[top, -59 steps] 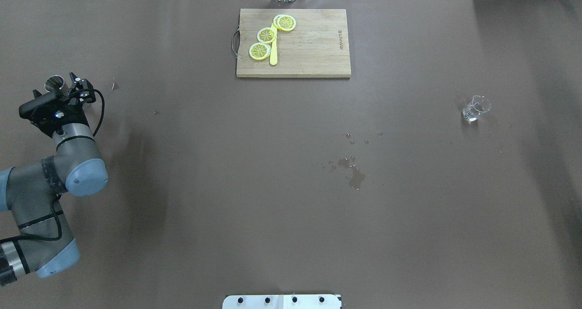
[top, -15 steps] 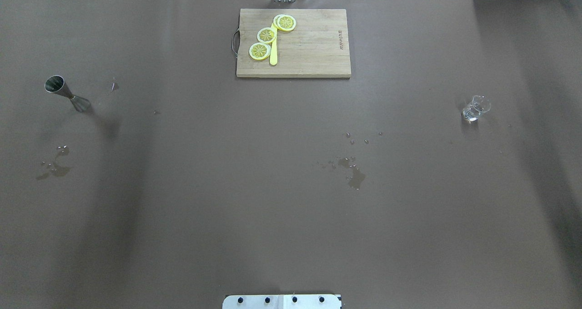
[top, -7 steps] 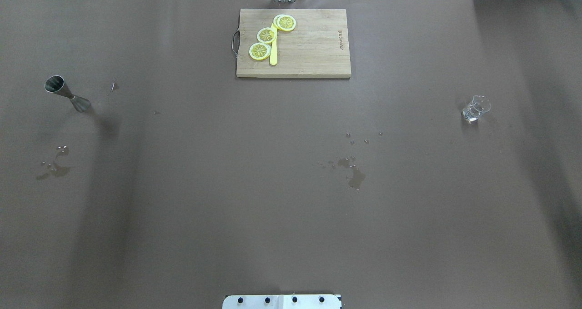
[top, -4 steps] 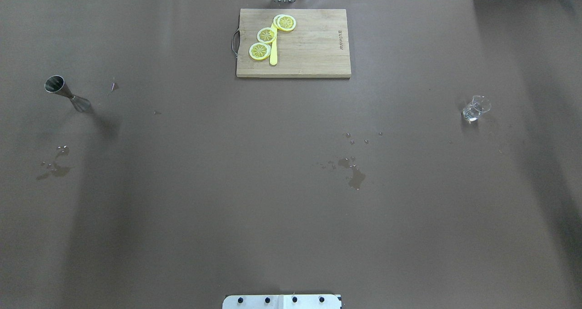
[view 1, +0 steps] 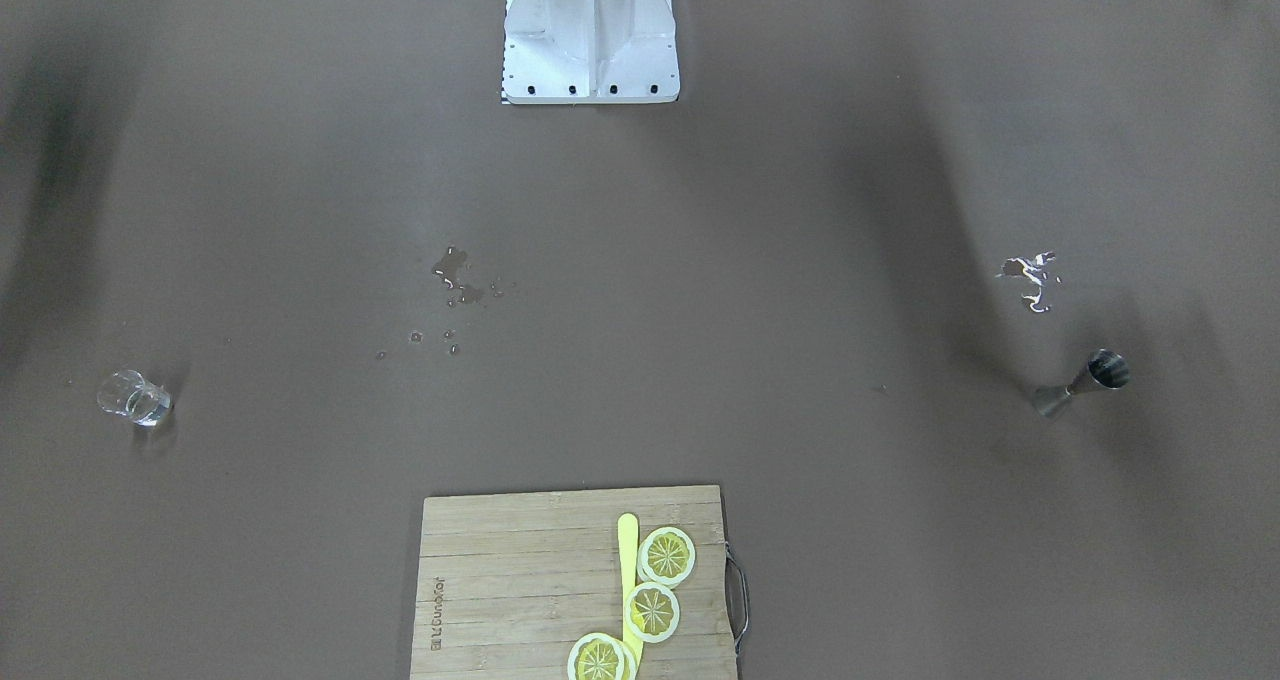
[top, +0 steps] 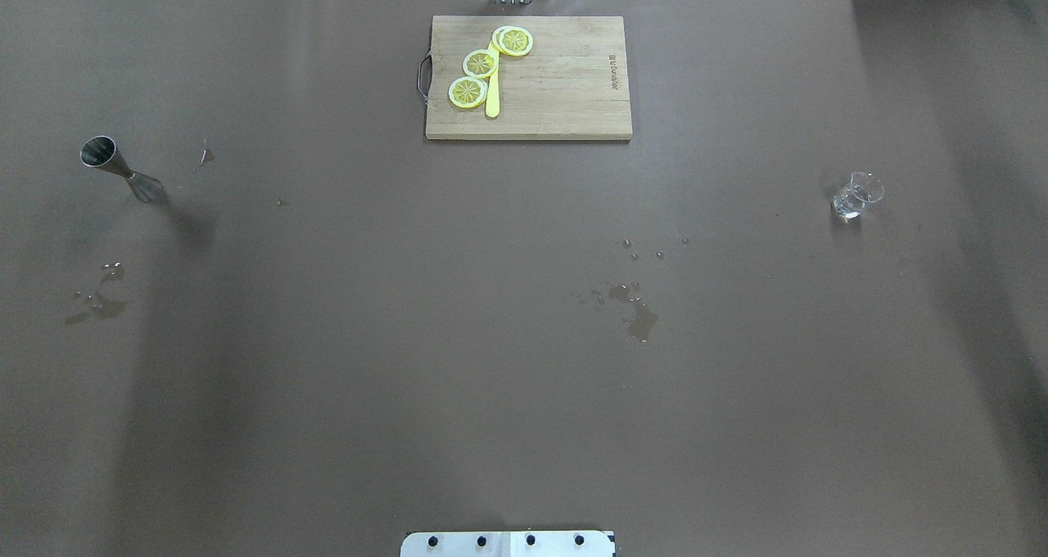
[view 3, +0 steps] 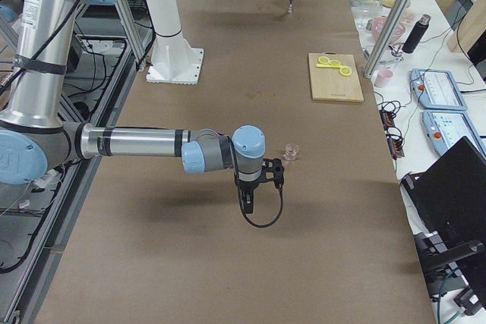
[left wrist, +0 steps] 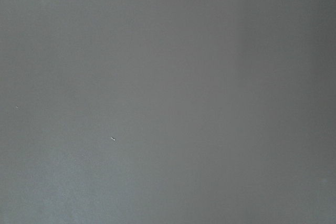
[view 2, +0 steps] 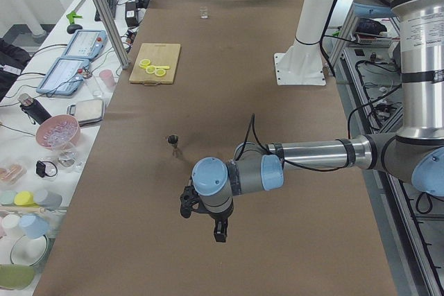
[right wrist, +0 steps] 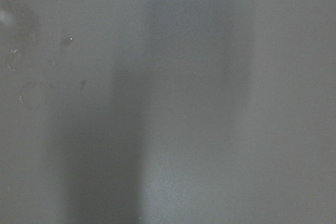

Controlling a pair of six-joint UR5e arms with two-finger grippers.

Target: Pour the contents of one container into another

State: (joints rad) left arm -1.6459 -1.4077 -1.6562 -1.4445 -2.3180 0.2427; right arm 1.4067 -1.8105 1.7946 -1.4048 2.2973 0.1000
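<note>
I find the steel jigger standing on the surface at its left side and the small glass at the right, well apart. Left fingers hang over the left end, right fingers near the glass (side views only) — I cannot tell whether either pair is apart or together. Spilled drops lie mid-surface
</note>
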